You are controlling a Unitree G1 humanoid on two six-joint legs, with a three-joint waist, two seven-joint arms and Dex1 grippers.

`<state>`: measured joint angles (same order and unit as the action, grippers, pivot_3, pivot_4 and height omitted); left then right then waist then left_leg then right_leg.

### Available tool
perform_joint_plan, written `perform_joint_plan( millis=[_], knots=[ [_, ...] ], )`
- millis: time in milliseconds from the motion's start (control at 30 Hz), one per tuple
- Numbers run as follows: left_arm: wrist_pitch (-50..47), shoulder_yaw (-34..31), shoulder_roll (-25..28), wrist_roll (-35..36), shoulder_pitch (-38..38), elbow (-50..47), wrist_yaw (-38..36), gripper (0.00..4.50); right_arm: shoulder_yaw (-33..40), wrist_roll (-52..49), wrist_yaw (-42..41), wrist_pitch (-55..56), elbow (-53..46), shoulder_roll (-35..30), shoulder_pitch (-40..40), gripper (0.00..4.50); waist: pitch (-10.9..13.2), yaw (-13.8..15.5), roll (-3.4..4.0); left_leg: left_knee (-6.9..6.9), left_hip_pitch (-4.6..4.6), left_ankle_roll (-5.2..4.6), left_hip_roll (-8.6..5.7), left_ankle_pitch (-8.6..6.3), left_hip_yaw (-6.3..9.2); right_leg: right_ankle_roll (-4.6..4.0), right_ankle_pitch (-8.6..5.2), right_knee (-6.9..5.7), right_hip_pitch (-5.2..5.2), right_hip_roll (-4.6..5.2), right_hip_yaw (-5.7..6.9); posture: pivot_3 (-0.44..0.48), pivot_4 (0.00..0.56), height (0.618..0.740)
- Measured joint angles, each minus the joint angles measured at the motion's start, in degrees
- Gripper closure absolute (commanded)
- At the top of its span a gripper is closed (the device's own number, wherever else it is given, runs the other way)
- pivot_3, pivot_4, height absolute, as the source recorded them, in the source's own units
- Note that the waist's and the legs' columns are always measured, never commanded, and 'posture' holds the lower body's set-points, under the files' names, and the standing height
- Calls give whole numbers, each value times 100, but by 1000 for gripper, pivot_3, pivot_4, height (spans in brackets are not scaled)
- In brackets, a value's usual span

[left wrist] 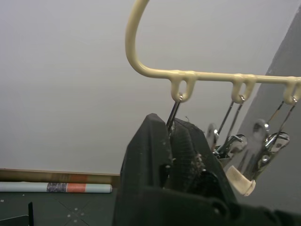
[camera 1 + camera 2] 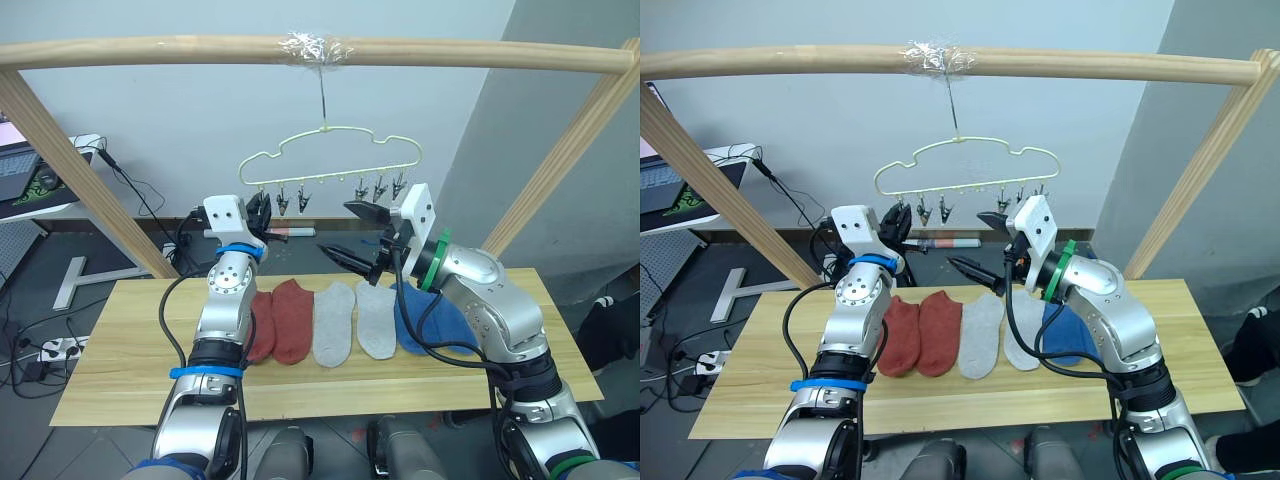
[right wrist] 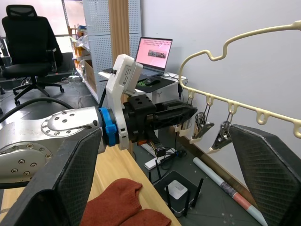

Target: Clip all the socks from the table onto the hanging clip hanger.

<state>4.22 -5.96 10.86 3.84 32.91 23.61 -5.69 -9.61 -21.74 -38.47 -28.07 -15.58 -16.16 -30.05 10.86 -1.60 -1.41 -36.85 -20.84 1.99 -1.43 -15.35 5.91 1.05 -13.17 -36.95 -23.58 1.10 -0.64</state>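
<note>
Left eye view puts the left gripper raised at the leftmost end of the clip hanger, level with its row of small metal clips. In the left wrist view the two black fingers lie pressed together around the wire stem of the end clip, so I judge the gripper closed on that clip, probably to steady it or squeeze it open for a sock. The clip's jaw end is buried behind the fingers, so whether it is actually open cannot be told.

Below and to the right of that gripper, the socks rest flat in a row on the table: rust-red pair, then light grey pair, then blue socks. None is on the hanger yet, so the task looks barely begun.

Further right, the right gripper hovers above the grey socks, just under the right-hand clips, its fingers spread wide and holding nothing. It seems poised either to come down for a sock or to wait while the clip is prepared.

Several things are hard to read. The left forearm covers part of the leftmost red sock, and the right arm hides much of the blue socks, so I cannot separate the two. The hanger's hook runs up to a taped patch on the wooden pole, and how it is fastened there is unclear.
</note>
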Motion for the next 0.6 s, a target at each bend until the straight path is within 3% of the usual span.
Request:
perform_joint_plan(
  millis=[367,467,600],
  knots=[
    [-132,-9,29,78,13,-17,-82,4488,-3,11,38,5,-98,76,103,0,0,-3,0,0,0,0,0,0,1,0,0,0,0,0,0,-32,183,740],
    [-174,-8,40,124,5,-74,-142,4488,-48,266,110,263,3,-140,551,0,0,11,-1,1,-1,1,-4,-1,2,1,-1,4,4,4,5,-24,188,740],
    [-264,-99,142,166,-82,-206,-196,4488,90,985,528,502,1049,-656,1419,0,8,13,1,0,-2,1,-14,-1,-12,1,-1,4,0,12,-10,-25,191,740]
  ],
)
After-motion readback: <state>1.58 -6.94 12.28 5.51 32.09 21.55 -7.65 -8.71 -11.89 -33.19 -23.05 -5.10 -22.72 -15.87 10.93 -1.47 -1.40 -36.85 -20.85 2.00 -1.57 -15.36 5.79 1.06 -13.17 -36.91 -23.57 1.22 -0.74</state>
